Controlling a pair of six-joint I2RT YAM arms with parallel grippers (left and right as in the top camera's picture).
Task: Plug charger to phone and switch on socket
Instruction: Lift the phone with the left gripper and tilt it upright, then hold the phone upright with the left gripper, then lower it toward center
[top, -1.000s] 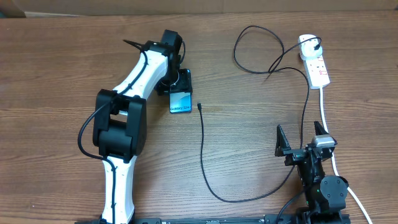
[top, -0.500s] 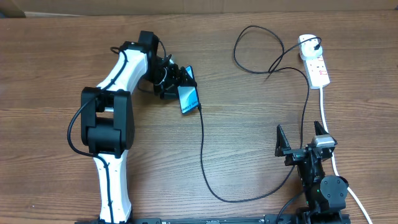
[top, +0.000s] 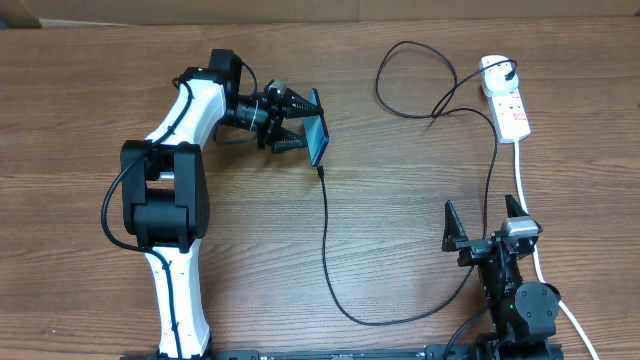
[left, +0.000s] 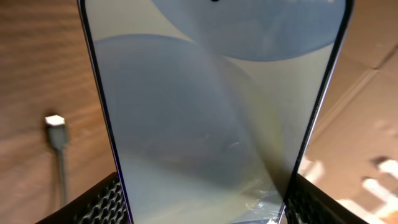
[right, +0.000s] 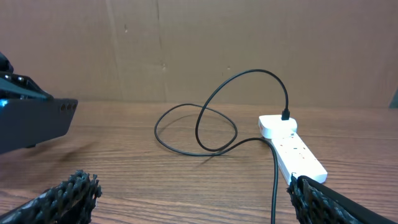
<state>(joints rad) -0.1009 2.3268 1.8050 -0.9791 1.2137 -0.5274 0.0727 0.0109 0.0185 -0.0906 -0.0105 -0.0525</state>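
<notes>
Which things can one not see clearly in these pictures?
- Port of the phone: left wrist view cuts off both ends; overhead it is tilted and too small.
- Switch of the socket: too small overhead; right wrist view sees it from low, near end behind the right fingers.
- The left fingers: mostly behind the phone, left wrist view.

phone (top: 318, 138) left of socket (top: 508, 103), charger (top: 324, 230) between

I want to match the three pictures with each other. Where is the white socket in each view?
Overhead: the socket is at the upper right.
Left wrist: not in it; the phone fills the picture.
Right wrist: the socket, right of centre.
Shared landmark: the charger, plugged into the socket; its tip shows at the left in the left wrist view.
</notes>
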